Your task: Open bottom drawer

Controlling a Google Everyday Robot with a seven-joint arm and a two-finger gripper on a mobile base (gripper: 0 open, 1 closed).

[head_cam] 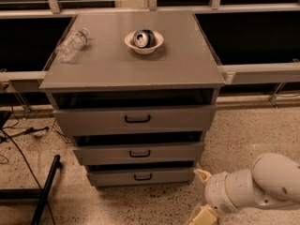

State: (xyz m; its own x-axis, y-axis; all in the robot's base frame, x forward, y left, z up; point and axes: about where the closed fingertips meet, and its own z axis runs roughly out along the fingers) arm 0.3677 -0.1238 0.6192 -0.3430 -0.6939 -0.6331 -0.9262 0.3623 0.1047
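Camera view: the bottom drawer (112, 177), lowest beneath the front edge of the counter (117, 64), could be left shut if its handle (142, 176) is missed or the middle drawer (103, 154) is hooked instead, as the gripper (202, 196), spread open and empty, is held low beyond the front-right corner.

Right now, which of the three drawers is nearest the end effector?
The bottom drawer, with the narrowest front and smallest black handle. The end effector hangs low at its right, near the floor.
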